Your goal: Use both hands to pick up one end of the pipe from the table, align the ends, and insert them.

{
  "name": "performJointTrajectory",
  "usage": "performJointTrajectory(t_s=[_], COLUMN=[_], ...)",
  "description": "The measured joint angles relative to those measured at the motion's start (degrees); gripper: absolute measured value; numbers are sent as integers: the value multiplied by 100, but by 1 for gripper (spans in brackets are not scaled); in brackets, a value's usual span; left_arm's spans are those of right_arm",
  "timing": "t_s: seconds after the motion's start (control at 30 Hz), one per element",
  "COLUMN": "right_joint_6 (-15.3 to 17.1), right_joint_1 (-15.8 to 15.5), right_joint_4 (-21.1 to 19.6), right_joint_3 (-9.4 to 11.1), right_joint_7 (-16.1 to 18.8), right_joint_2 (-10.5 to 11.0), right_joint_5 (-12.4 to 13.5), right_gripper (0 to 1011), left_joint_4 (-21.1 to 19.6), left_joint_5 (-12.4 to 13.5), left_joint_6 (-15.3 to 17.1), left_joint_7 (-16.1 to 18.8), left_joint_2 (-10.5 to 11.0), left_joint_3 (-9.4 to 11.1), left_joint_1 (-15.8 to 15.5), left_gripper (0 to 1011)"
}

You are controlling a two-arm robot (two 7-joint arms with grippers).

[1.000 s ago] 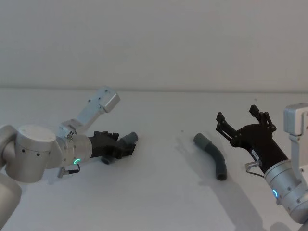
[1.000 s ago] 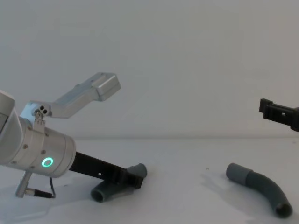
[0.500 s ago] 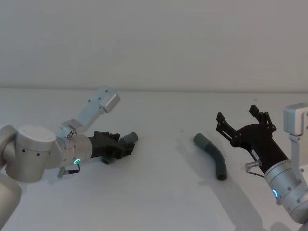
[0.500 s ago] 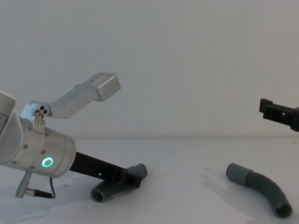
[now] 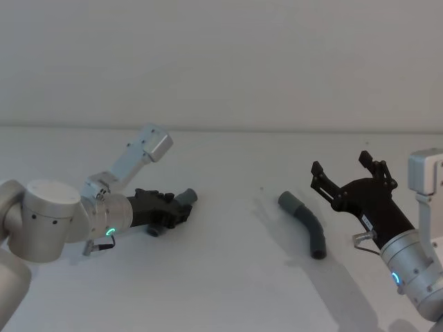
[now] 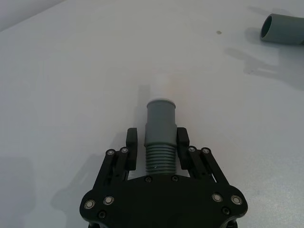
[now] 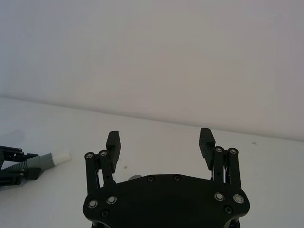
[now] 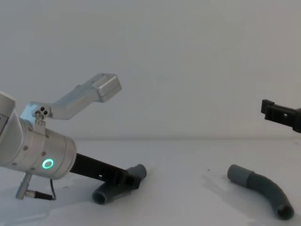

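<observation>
- Jaws of the left gripper (image 6: 159,142) are closing on the ribbed part of the left hose piece (image 8: 109,190), just behind the left cuff (image 6: 160,118); a white spigot (image 6: 164,85) sticks out beyond it.
- That piece sits at 9 o'clock on the table (image 5: 221,277), its cuff aimed toward 2 o'clock in the head view.
- Jaws of the right gripper (image 5: 340,164) stand wide apart, holding nothing.
- The right hose piece (image 5: 309,227) lies on the table at 3 o'clock, the right cuff (image 5: 287,202) at its 11 o'clock end, the right gripper apart from it at about 2 o'clock.

The white counter (image 5: 221,277) was seen with two things on it: a curved hose piece (image 5: 306,225) laid flat at the right, and the other hose piece (image 8: 107,192) touched down at the left.
</observation>
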Motion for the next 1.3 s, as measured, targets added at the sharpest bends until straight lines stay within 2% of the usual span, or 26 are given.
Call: performJointTrajectory(t_s=[0.67, 1.3], right_joint_6=[0, 0], right_joint_1=[0, 0], right_joint_4=[0, 0], right_joint_3=[0, 0], right_joint_7=[0, 0], right_joint_2=[0, 0], right_joint_5=[0, 0], right_gripper=[1003, 1003], left_joint_4=[0, 0], left_joint_5=[0, 0], left_joint_6=[0, -1], left_joint_7=[0, 0], left_joint_2=[0, 0], left_joint_3=[0, 0], left_joint_1=[0, 0], left_gripper=[356, 353])
